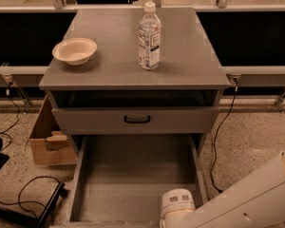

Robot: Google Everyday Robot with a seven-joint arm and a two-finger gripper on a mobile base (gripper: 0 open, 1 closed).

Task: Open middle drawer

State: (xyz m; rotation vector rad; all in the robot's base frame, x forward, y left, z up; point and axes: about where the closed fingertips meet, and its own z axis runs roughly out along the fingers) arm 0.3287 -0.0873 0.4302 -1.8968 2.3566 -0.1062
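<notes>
The middle drawer [133, 175] stands pulled far out under the cabinet, and its wide grey interior shows empty. Its front and handle are cut off by the lower edge of the view. Above it a closed drawer front [85, 120] carries a small black loop handle [137, 119]. My white arm [256, 198] reaches in from the lower right. Its round wrist end [177, 204] sits over the open drawer's front right part. My gripper lies beyond that, below the edge of the view.
On the cabinet top [190, 56] stand a water bottle [149, 36] and a cream bowl [74, 50]. A cardboard box [45, 139] sits on the floor at the left, with black cables [23, 189] and dark gear. Another cable [223, 127] hangs at the right.
</notes>
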